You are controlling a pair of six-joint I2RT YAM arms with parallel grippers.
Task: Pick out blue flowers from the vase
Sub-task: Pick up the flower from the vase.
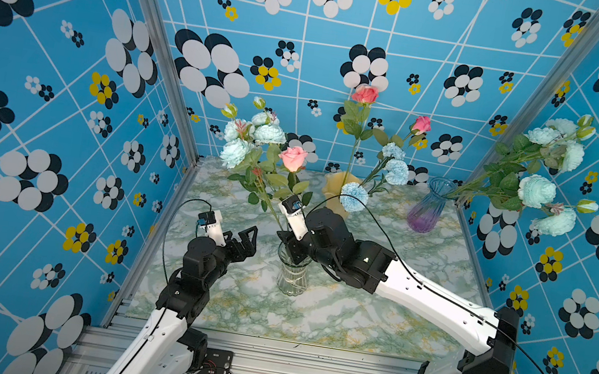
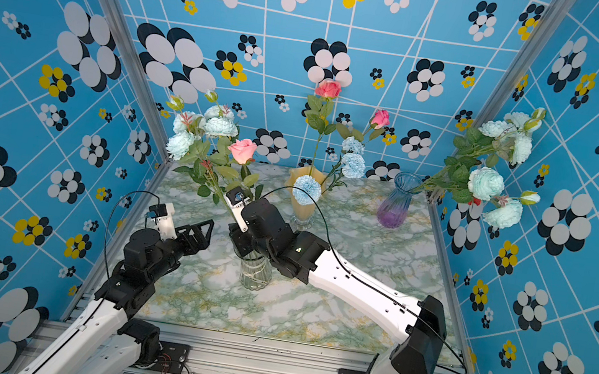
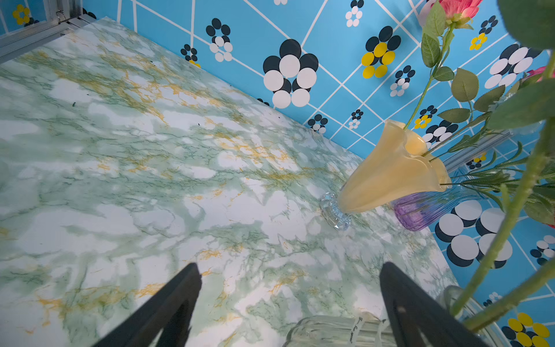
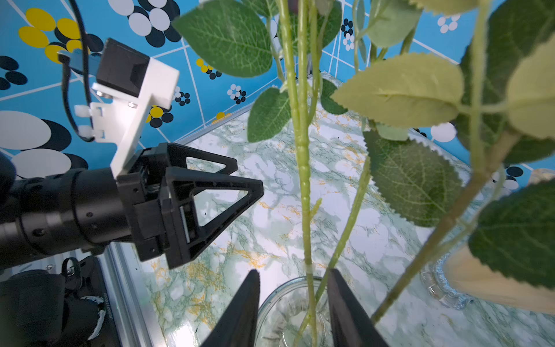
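No blue flowers (image 1: 232, 152) lie out yet (all are left to pull); right gripper (image 4: 293, 272), half-narrowed, straddles stems (image 4: 304, 180) in the clear vase (image 1: 291, 279); left gripper (image 3: 289, 264) gapes empty.

clear vase (image 3: 330, 332) cut off at the edge, near leaves (image 4: 534, 90) blurred

Illegible script, apparently, on clear vase (image 3: 330, 332)

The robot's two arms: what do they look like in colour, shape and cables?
The left arm and right arm have white shells and black joints. The left end effector and right end effector are black with tapering fingers. Each wrist has a white camera bracket and thin black cable.
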